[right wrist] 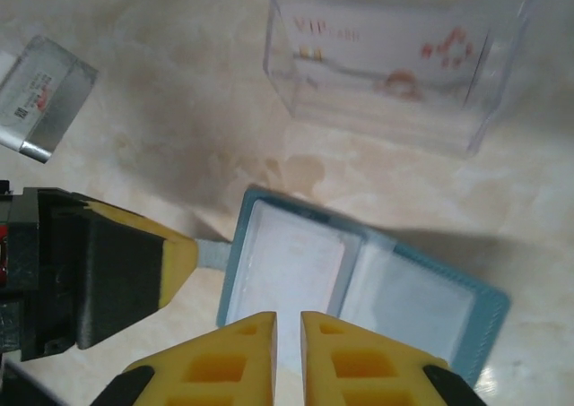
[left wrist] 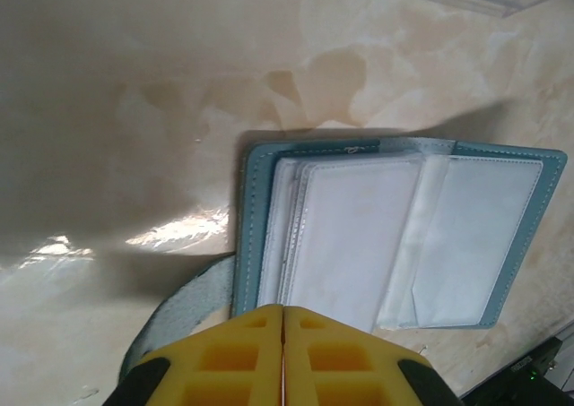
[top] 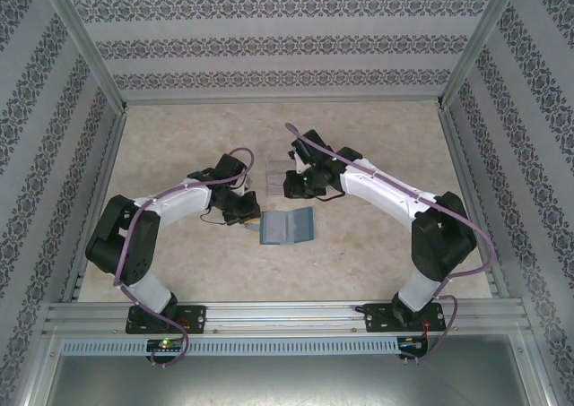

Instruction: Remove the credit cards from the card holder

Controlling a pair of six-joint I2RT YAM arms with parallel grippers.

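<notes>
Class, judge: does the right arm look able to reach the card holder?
Probably yes: the right gripper hangs over the card holder, nothing between; the left gripper sits at its edge.

Near edge of the card holder [left wrist: 395,236] behind the left pincer [left wrist: 283,312]; clear tray [right wrist: 386,124] top out of view.
</notes>
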